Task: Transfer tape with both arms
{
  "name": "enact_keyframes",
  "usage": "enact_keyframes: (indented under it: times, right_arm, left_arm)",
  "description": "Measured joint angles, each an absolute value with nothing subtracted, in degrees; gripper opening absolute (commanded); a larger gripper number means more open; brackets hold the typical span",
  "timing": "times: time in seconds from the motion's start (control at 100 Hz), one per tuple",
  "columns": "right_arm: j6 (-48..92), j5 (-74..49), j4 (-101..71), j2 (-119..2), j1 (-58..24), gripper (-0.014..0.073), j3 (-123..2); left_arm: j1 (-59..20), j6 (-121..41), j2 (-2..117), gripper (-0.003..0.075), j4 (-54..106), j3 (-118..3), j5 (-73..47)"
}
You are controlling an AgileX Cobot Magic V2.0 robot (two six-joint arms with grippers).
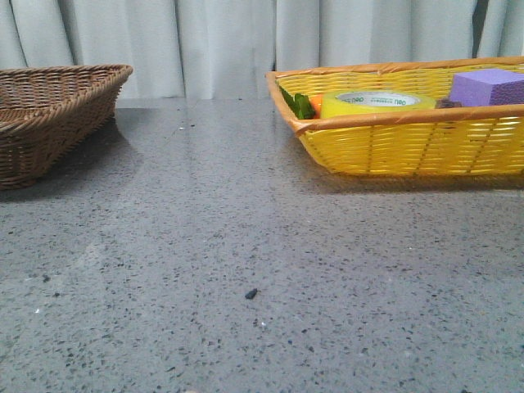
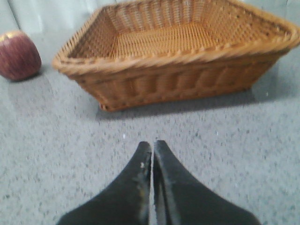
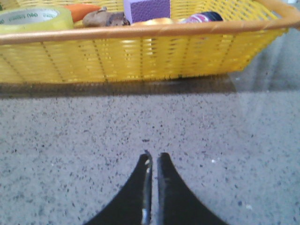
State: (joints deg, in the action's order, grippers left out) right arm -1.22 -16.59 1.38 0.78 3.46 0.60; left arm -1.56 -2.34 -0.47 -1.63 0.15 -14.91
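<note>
Tape [image 1: 378,103] lay flat inside the yellow basket [image 1: 409,147], its core hole facing up so the roll's axis stood vertical, the white core with green lettering showing at the top. Both sets of jaws were nearly closed and held nothing — only a thin slit showed between the black fingertips of the right gripper [image 3: 152,157] and of the left gripper [image 2: 152,145].

The roll sat well ahead of the right jaws, beyond the basket's near wall and off to one side of their line; that wall and its orange rim stood between them. Beside the tape in the basket were an orange carrot [image 3: 83,10], a purple block [image 1: 490,86] and other small items I could not identify.

Ahead of the left jaws stood a brown wicker basket [image 2: 178,70] on the grey speckled table [image 1: 246,270], a dark red ball [image 2: 18,55] beside it — well apart from the tape.
</note>
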Motion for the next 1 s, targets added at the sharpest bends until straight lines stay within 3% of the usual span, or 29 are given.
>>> enact_keyframes:
  times: [0.28, 1.0]
  right_arm:
    - [-1.2, -8.5, 1.3, 0.8, 3.5, -0.0074, 0.6]
    - [-1.3, -5.0, 1.3, 0.8, 3.5, -0.0074, 0.6]
  left_arm:
    - [-1.6, -2.3, -0.5, -0.002, 0.5, 0.2, -8.0]
    - [-1.6, -2.3, -0.5, -0.002, 0.7, 0.2, -7.4]
